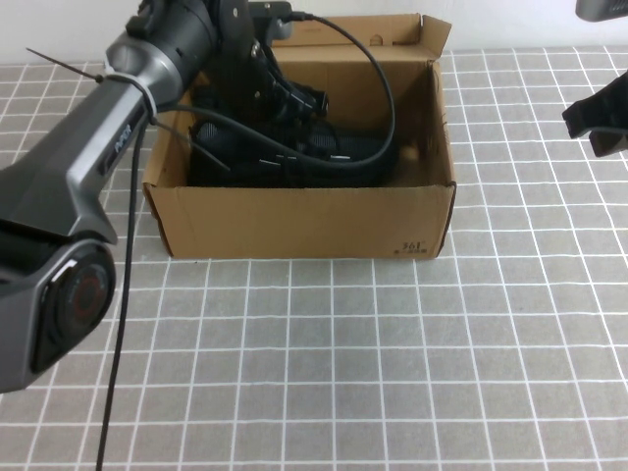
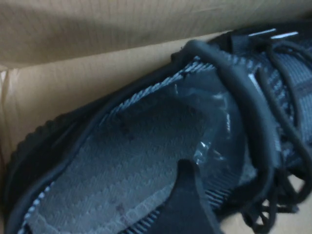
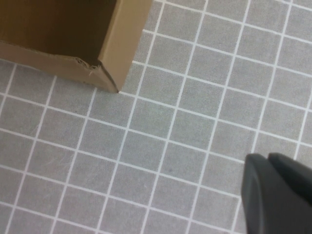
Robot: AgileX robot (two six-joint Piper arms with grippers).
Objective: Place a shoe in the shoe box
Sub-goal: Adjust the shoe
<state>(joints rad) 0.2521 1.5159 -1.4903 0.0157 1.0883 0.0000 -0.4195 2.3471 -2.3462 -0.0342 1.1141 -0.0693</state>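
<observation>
A: Box contents?

B: I see the shoe box (image 1: 294,231) sitting open on the gridded counter (image 1: 392,373), lid flap standing up along the far wall. The shoe (image 1: 324,157) is inside it, lying lengthwise on the box floor, black all over. Nothing else in there that I can make out.

A: Left hand?

B: My left hand (image 1: 257,93) is down inside the box over the left part of the shoe. In the left wrist view I get the shoe (image 2: 161,146) very close, grey lining and collar opening, laces off to one side, cardboard wall (image 2: 97,44) just behind it. A dark fingertip (image 2: 187,204) sits at the shoe's opening. The fingers stand apart; whether they pinch the collar, I cannot tell.

A: Right hand?

B: Right hand (image 1: 599,123) hangs over the counter to the right of the box, well apart from it. In the right wrist view its fingertips (image 3: 278,195) are together, nothing between them, above bare tiles (image 3: 170,122), with one box corner (image 3: 107,73) in sight.

A: Box markings?

B: Small dark print (image 1: 414,249) at the near right corner of the front wall.
</observation>
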